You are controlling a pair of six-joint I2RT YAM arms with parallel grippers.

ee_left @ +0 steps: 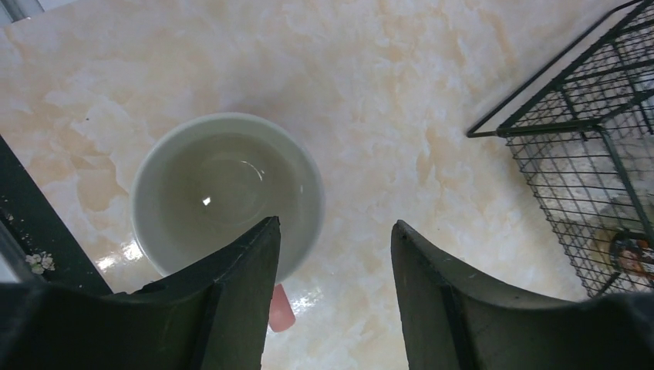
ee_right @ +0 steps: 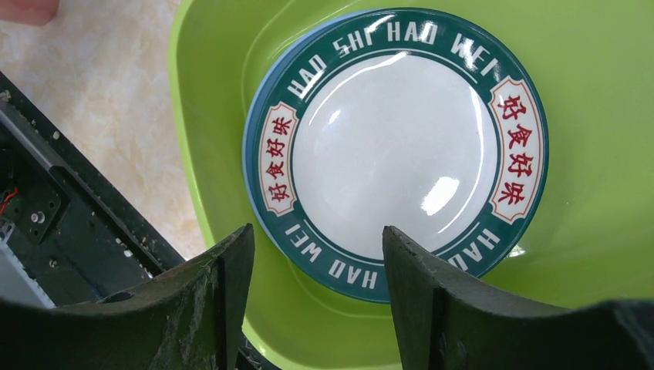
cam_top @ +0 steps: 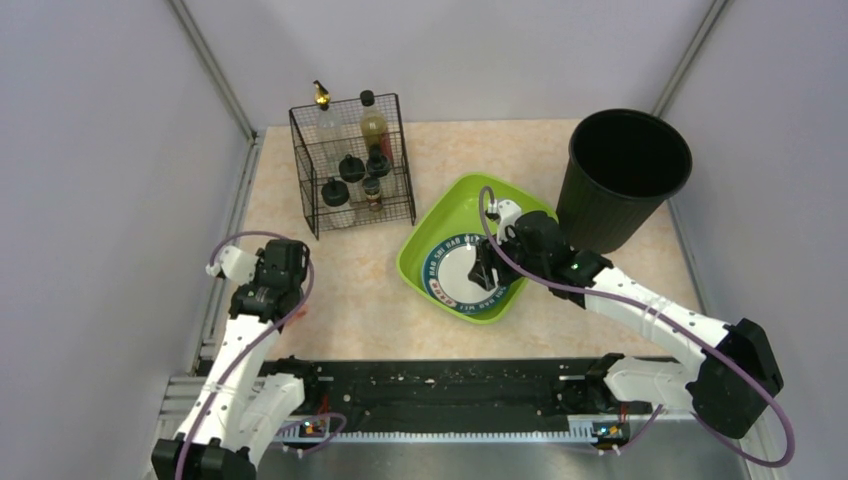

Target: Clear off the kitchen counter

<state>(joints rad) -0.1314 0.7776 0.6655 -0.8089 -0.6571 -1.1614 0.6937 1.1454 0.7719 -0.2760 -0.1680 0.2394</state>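
**Beige stone counter, both grippers spread**

Your kitchen counter (cam_top: 350,310) lies flat under everything, with the green tray (cam_top: 455,200) near its middle. The black bin (cam_top: 622,175) stands just beside the tray's far right corner. The wire rack (cam_top: 352,165) of bottles stands beyond the tray, to its left. Inside the tray lies the plate (ee_right: 397,142), and your right gripper (ee_right: 316,235) hangs over it, fingers apart and holding nothing. Well left of the tray, your left gripper (ee_left: 333,231) hovers spread over a white cup (ee_left: 224,189).
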